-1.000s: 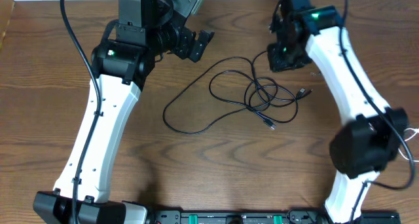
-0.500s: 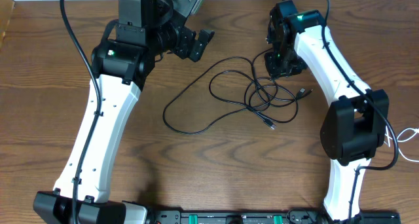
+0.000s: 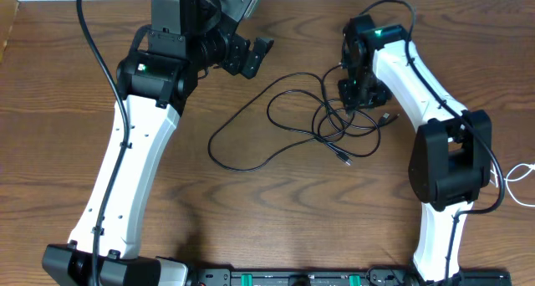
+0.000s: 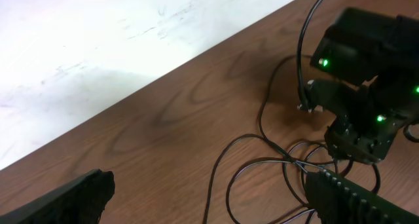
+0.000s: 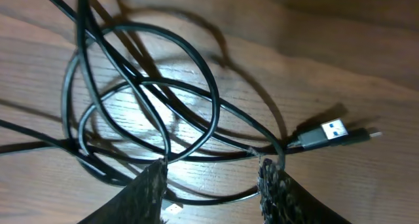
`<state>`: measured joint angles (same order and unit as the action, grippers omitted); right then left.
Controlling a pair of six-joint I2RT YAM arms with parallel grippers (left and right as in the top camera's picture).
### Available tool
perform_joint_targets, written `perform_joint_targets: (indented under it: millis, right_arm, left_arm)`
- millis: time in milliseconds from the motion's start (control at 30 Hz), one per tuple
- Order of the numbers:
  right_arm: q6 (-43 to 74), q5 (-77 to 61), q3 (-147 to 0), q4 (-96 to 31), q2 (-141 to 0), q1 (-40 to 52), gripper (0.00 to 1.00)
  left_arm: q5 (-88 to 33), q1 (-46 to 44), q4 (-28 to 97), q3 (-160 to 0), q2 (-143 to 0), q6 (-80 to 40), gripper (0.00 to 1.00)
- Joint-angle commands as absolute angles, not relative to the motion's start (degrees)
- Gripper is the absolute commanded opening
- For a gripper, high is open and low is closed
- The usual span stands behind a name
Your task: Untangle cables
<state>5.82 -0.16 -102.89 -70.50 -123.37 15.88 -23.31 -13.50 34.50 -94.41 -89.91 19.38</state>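
Observation:
Thin black cables (image 3: 334, 119) lie tangled on the wooden table, and one long loop (image 3: 238, 148) trails off to the left. My right gripper (image 3: 362, 95) is low over the tangle's right side. In the right wrist view it is open (image 5: 213, 171), its fingers (image 5: 147, 191) straddling several crossed strands, with a USB plug (image 5: 324, 133) just to the right. My left gripper (image 3: 255, 56) is open and empty, raised behind the tangle's left. In its own view (image 4: 209, 185) the cables (image 4: 288, 165) lie ahead. A thin white cord (image 3: 522, 173) lies at the right edge.
The table's far edge meets a white wall (image 4: 98, 47). The right arm's wrist (image 4: 360, 112) with green lights stands over the tangle in the left wrist view. A black rail (image 3: 301, 278) runs along the front edge between the arm bases.
My right gripper has moved forward and down from behind the tangle onto its right side. The left arm and the cables have not moved.

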Motion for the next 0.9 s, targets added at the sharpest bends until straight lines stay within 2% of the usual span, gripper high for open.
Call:
perform_joint_targets:
  millis: [0,233,600,867]
  right_arm:
    - [6.17,0.49,-101.06,-69.58,-124.42,15.25,0.44]
    - [6.13,0.51,-99.2,-68.27,-124.57,13.89,0.46]
    - [-2.11,-1.08,-96.57,-65.63,-125.38,10.48,0.46]
    - [-5.43,-3.25,-96.57,-64.88,-126.74,10.52,0.51]
  left_arm:
    - [-24.01,-13.34,34.41,-93.95,-90.39,19.92,0.98]
    - [-23.99,-13.34,34.41,-93.95,-90.39,19.92,0.98]
    - [-24.01,-13.34,34.2,-93.95,-90.39,20.38,0.98]
    - [-23.99,-13.34,34.2,-93.95,-90.39,20.58,0.98]
